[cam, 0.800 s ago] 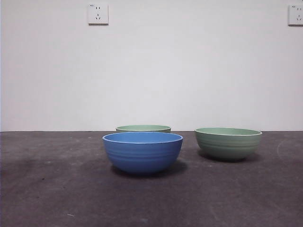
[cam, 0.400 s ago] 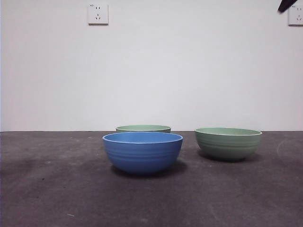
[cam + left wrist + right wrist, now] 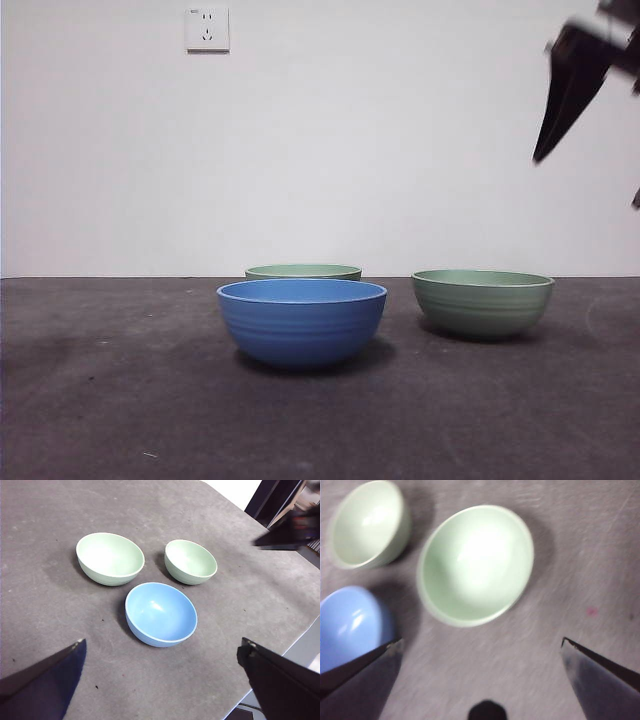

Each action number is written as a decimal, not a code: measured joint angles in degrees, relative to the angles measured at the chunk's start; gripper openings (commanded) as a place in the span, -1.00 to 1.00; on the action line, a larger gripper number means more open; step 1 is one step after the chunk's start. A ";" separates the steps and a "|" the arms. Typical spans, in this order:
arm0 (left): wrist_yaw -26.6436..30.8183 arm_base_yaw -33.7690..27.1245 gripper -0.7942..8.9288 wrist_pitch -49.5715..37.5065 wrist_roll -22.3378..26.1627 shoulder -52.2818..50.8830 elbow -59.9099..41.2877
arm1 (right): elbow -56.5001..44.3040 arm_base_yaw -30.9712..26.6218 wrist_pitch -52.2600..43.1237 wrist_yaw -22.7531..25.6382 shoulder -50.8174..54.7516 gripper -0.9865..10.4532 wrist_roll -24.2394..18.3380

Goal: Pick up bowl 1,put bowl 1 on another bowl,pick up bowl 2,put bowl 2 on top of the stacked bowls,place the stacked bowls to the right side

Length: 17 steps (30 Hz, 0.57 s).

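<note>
Spread wide and holding nothing, the right gripper's (image 3: 480, 680) black jaws hang high over the right-hand pale green bowl (image 3: 476, 564), which sits open side up on the dark grey table (image 3: 120, 420) and is likely bowl 1. In the front view this gripper (image 3: 568, 95) shows blurred at the upper right, well above the bowls and tilted downward. The left gripper (image 3: 160, 680) waits higher and farther off, its jaws also parted and empty. Nearest the front camera stands the blue bowl (image 3: 302, 322), the base for the stack; the right-hand green bowl (image 3: 482, 301) sits a little farther back, and the second pale green bowl (image 3: 303, 271) lies behind the blue one. None is stacked. A descent off-centre could strike the rim and tip or skid the smooth bowl toward its neighbours; a shallow pinch on the thin wall might slip on lifting.
</note>
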<state>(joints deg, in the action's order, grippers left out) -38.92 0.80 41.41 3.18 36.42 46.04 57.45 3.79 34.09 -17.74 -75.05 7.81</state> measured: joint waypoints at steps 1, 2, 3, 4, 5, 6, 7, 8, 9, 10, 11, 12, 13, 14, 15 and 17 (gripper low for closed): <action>0.00 0.00 0.47 0.00 -0.02 0.00 0.00 | 0.87 0.00 -0.57 0.35 -2.19 0.16 0.17; 0.00 0.00 0.47 0.00 -0.02 0.00 0.00 | 1.62 0.00 -1.14 0.87 -4.04 0.16 0.20; 0.00 0.00 0.47 0.00 -0.02 0.00 0.00 | 2.51 0.00 -1.68 1.36 -6.10 0.16 0.28; 0.00 0.00 0.47 0.00 -0.02 0.00 0.00 | 3.37 0.00 -2.38 1.55 -8.13 0.15 0.37; 0.00 0.00 0.47 0.02 -0.02 0.00 0.00 | 4.07 0.00 -2.80 1.90 -9.73 0.15 0.37; 0.00 0.00 0.47 0.07 -0.02 0.00 0.00 | 4.81 0.00 -3.13 2.40 -11.50 0.14 0.39; 0.00 0.00 0.47 0.15 -0.02 0.00 0.00 | 5.46 0.00 -3.52 2.91 -13.14 0.09 0.39; 0.00 0.00 0.47 0.26 -0.02 0.00 0.00 | 5.97 0.00 -4.04 2.99 -14.62 0.05 0.39; 0.00 0.00 0.47 0.39 -0.02 0.00 0.00 | 6.25 0.00 -4.61 3.02 -15.80 0.02 0.39; 0.00 0.00 0.47 0.59 -0.02 0.00 0.00 | 6.47 0.00 -5.49 3.02 -17.05 -0.02 0.42; 0.02 0.00 0.47 0.68 -0.02 0.00 0.00 | 6.54 0.00 -6.34 3.02 -17.99 -0.03 0.42; 0.00 0.00 0.47 0.74 -0.02 0.00 0.00 | 6.54 0.00 -7.17 3.15 -18.97 -0.07 0.42; 0.02 0.00 0.47 0.85 -0.02 0.00 0.00 | 6.54 0.00 -7.74 3.21 -19.87 -0.10 0.44; 0.02 0.00 0.47 0.96 -0.02 0.00 0.00 | 6.56 0.00 -8.57 3.21 -21.11 -0.15 0.57; 0.02 0.00 0.47 0.98 -0.02 0.00 0.00 | 6.60 0.00 -9.42 3.19 -22.25 -0.19 0.61; 0.02 0.00 0.47 0.98 -0.02 0.00 0.00 | 6.62 0.00 -10.40 3.21 -24.37 -0.23 0.85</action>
<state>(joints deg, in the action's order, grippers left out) -38.89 0.80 42.39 3.16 36.42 46.04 64.07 3.79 23.68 -14.52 -99.42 8.67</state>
